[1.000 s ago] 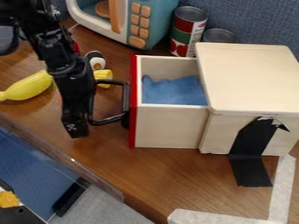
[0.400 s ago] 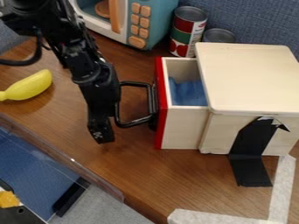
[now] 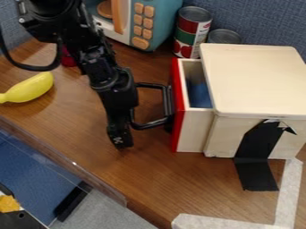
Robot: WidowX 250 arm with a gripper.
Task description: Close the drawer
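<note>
drawer (image 3: 195, 129): partly open toward nine o'clock
gripper (image 3: 121, 141): nine o'clock of handle (image 3: 150, 124); open or closed, cannot tell

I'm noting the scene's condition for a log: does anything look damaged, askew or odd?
Yes, the black tape on the side of the wooden box: its top end looks crumpled and ragged. The drawer stands partly open.

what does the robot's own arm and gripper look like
The robot arm is black and made of chunky, angular segments with visible joints and small light specks and markings. A thick black cable loops out from its upper part. The black gripper is slim and long, with a small pale marking near its tip.
</note>
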